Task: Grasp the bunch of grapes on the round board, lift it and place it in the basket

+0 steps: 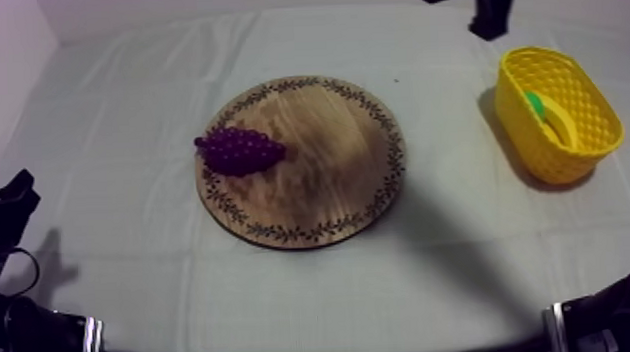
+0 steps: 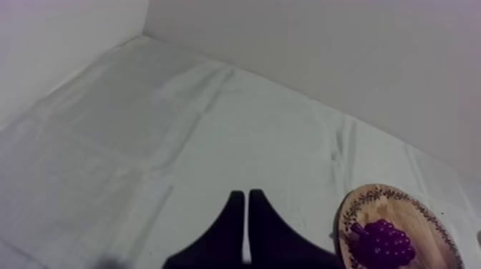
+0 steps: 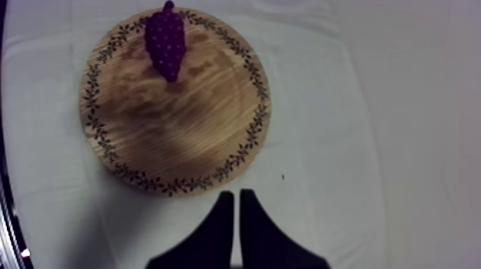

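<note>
Here the grapes (image 1: 240, 151) lie untouched at the left edge of the board (image 1: 319, 178), and the basket (image 1: 553, 155) stands near the right edge of the surface (image 1: 127, 115). Our left gripper (image 2: 247, 207) and right gripper (image 3: 236, 204) are both pinched together on nothing. We judge the approach in hand; next, one gripper must part over the grapes.

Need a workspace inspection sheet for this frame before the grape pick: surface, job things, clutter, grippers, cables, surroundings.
surface: grey-white cloth, creased, over the table.
job's things: bunch of grapes lying on the wooden board, at the rim on the left arm's side; yellow basket on the right arm's side, apart from the board, holding what looks like a banana and a green item.
clutter: nothing seen.
grippers: left gripper fingers together on nothing, over bare cloth; right gripper fingers together on nothing, just off the board's rim.
cables: a thin black one looping by the left arm.
surroundings: pale walls behind and beside the table.
</note>
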Robot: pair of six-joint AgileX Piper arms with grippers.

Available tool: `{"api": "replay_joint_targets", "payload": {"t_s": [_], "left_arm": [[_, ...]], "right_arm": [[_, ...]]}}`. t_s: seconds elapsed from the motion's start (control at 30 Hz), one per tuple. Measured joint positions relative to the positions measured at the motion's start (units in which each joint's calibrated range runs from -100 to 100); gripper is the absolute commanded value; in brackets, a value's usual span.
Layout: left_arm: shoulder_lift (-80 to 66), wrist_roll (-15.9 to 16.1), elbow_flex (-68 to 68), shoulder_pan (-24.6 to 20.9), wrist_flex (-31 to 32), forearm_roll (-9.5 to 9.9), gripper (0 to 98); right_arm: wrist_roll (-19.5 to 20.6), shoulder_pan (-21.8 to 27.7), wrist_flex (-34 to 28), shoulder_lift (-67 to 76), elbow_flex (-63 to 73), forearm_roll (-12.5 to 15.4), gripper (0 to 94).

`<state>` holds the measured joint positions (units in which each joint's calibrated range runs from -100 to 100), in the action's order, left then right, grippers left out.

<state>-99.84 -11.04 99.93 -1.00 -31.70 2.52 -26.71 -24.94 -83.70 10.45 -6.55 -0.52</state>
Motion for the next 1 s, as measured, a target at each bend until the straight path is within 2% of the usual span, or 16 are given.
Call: {"api": "replay_joint_targets", "payload": {"t_s": [0.37, 0.67, 0.8, 1.0], "left_arm": [[0.0, 0.0, 0.0, 0.0, 0.0, 0.00, 0.0], [0.0, 0.0, 0.0, 0.0, 0.0, 0.00, 0.0], [0.0, 0.0, 0.0, 0.0, 0.0, 0.00, 0.0], [0.0, 0.0, 0.0, 0.0, 0.0, 0.00, 0.0]], "right_arm": [[-3.8, -4.1, -9.1, -19.0, 21.2, 1.6, 1.1], [-2.6, -8.5, -12.2, -30.8, 33.1, 0.9, 3.5], [-1.7, -9.8, -12.8, -34.2, 36.8, -1.0, 15.4], [-0.8, -10.2, -13.0, -37.1, 39.9, -2.4, 46.6]]}}
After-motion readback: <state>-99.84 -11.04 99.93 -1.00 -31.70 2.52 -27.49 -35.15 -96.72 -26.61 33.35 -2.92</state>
